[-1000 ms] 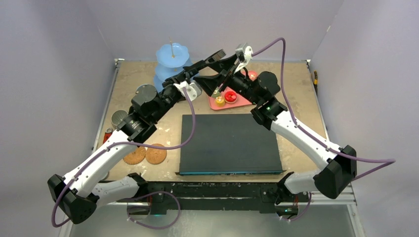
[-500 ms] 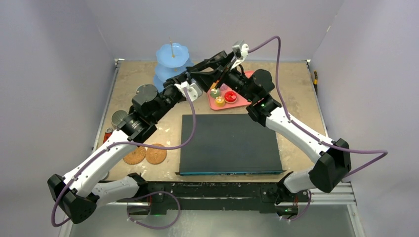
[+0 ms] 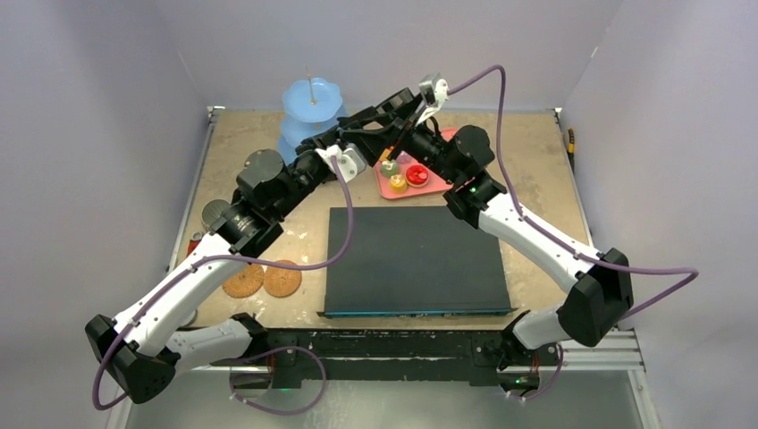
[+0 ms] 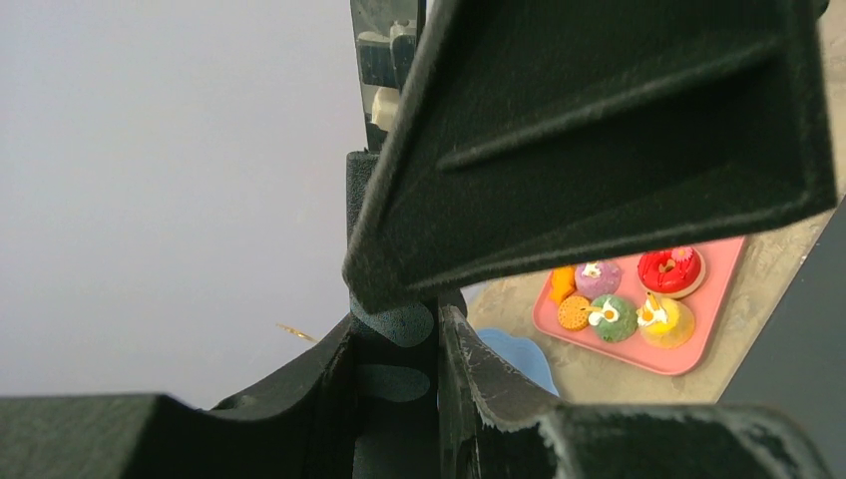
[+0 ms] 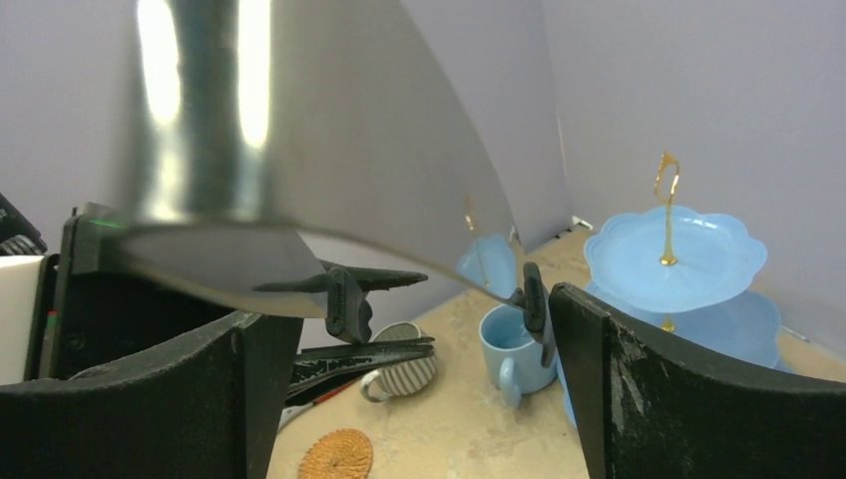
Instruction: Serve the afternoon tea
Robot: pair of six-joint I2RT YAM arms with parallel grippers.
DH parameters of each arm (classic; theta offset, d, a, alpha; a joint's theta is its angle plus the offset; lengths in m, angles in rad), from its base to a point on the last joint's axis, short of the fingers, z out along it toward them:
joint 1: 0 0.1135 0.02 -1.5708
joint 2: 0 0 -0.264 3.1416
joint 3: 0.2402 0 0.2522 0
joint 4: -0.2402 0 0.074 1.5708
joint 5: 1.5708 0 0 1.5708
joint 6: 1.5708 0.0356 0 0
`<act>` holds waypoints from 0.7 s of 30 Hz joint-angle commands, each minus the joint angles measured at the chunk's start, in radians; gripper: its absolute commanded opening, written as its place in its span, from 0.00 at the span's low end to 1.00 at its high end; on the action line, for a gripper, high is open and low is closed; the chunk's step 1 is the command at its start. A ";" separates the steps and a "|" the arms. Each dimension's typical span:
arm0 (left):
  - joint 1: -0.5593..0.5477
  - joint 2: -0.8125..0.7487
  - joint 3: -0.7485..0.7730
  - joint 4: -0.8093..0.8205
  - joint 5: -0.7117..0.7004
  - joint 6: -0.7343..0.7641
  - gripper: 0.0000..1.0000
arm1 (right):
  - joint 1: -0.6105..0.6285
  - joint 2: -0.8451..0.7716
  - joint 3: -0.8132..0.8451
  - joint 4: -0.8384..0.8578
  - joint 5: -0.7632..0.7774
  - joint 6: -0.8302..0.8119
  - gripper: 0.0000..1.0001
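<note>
A silver utensil with a black handle runs between my right gripper's [image 5: 419, 329] fingers, which are wide open. My left gripper [image 4: 394, 339] is closed on the utensil's black handle. Both grippers meet in the air between stand and tray, left gripper [image 3: 357, 138], right gripper [image 3: 393, 121]. The light-blue tiered stand [image 3: 311, 98] is at the back and also shows in the right wrist view [image 5: 673, 259], with the light-blue mug [image 5: 514, 354] in front. Several cakes lie on the pink tray [image 4: 698, 354]: a green cake [image 4: 619, 319], a red cake [image 4: 670, 269] and a yellow cake [image 4: 666, 321].
A dark mat [image 3: 416, 259] lies in the middle near me. Two woven coasters [image 3: 282, 279] lie at the front left. A striped mug [image 5: 404, 374] lies on its side left of the blue mug, with a red pen beside it. Walls close in the back and sides.
My right arm has swung a little left, bringing its gripper closer to my left gripper. The left arm has barely moved. The cakes on the tray stay put.
</note>
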 commanded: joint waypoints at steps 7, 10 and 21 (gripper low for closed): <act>-0.012 0.006 0.048 0.012 0.041 -0.010 0.00 | 0.003 0.052 0.085 -0.004 -0.057 0.054 0.89; -0.016 0.004 0.042 0.004 0.046 0.005 0.00 | 0.003 0.051 0.091 -0.002 -0.062 0.065 0.87; -0.026 0.001 0.034 0.004 0.051 0.034 0.25 | 0.003 0.046 0.089 0.004 -0.082 0.092 0.66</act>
